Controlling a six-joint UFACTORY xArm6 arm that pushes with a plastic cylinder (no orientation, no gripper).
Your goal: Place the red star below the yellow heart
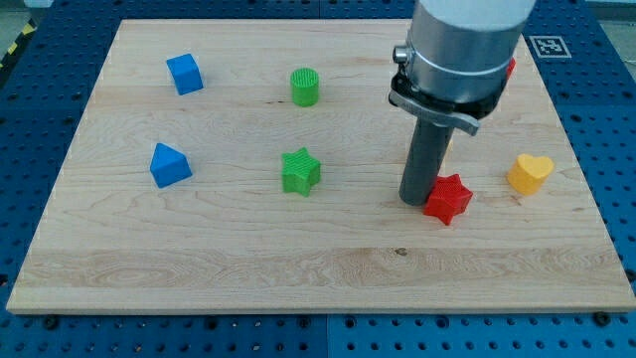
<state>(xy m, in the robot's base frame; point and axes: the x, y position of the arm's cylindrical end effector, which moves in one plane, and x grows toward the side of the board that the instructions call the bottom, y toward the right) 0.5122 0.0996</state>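
Camera view: my tip (414, 202) touches red star (447, 198) at its 9 o'clock, no tool clasping anything; star looks light, rigid, slidey—push its flat flank toward below yellow heart (530, 173).

A robotics lab bench: wooden board (199, 249) on blue perforated table (30, 129), fiducial marker (548, 46).

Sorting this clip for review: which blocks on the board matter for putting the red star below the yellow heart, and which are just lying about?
In the job:
- red star
- yellow heart, to the view's right of the star
- my tip, touching the star's left side

Lying about:
- green star
- green cylinder
- blue cube
- blue block
- red block, mostly hidden behind the arm
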